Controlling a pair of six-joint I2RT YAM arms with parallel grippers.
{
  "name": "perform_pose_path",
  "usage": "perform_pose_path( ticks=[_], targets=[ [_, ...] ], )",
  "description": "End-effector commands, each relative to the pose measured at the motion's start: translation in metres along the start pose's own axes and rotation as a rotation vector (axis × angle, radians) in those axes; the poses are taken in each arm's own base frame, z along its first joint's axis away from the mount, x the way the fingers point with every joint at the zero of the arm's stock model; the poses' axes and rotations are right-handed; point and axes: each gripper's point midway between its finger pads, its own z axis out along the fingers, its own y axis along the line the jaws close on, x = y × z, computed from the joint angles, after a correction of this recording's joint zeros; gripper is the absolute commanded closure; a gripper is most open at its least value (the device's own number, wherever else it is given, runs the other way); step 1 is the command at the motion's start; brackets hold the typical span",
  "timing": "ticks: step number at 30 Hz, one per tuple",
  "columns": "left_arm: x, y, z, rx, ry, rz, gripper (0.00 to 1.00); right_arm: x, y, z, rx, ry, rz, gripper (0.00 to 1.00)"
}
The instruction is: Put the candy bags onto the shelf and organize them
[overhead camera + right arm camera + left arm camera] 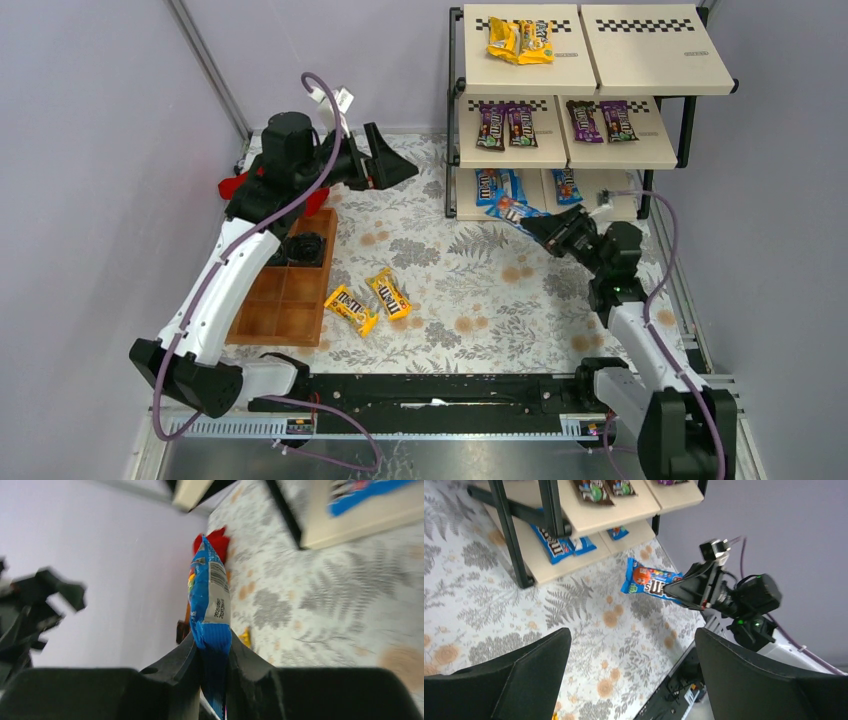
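My right gripper (545, 228) is shut on a blue candy bag (515, 211), held above the mat just in front of the shelf's (620, 158) bottom tier; the bag also shows in the right wrist view (210, 600) and the left wrist view (649, 581). Two yellow candy bags (368, 300) lie on the mat near the middle. The shelf holds yellow bags (521, 40) on top, purple-brown bags (506, 125) in the middle and blue bags (497, 184) at the bottom. My left gripper (392, 160) is open and empty, raised at the back left.
A brown wooden compartment tray (285, 295) lies at the left with a black item in it. A red cloth (236, 184) sits behind the left arm. Grey walls close in on the left, back and right.
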Motion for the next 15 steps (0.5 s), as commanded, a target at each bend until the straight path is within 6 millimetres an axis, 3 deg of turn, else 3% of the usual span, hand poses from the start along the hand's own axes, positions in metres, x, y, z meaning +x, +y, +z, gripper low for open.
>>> perform_pose_path(
  ticks=[1,7,10,15],
  targets=[
    [-0.038,-0.016,-0.004,0.013,-0.102,0.079,0.01,-0.038,-0.042,-0.016,0.045,-0.091,0.058,0.79],
    [-0.029,0.021,0.001,-0.117,-0.136,0.121,0.01,-0.099,-0.107,-0.041,0.247,-0.327,0.057,0.79],
    [-0.020,0.035,0.000,-0.164,-0.133,0.128,0.01,-0.129,-0.130,-0.053,0.331,-0.444,0.034,0.79],
    [-0.015,0.041,-0.003,-0.252,-0.140,0.185,0.01,-0.175,-0.155,-0.066,0.402,-0.623,-0.001,0.79]
  ],
)
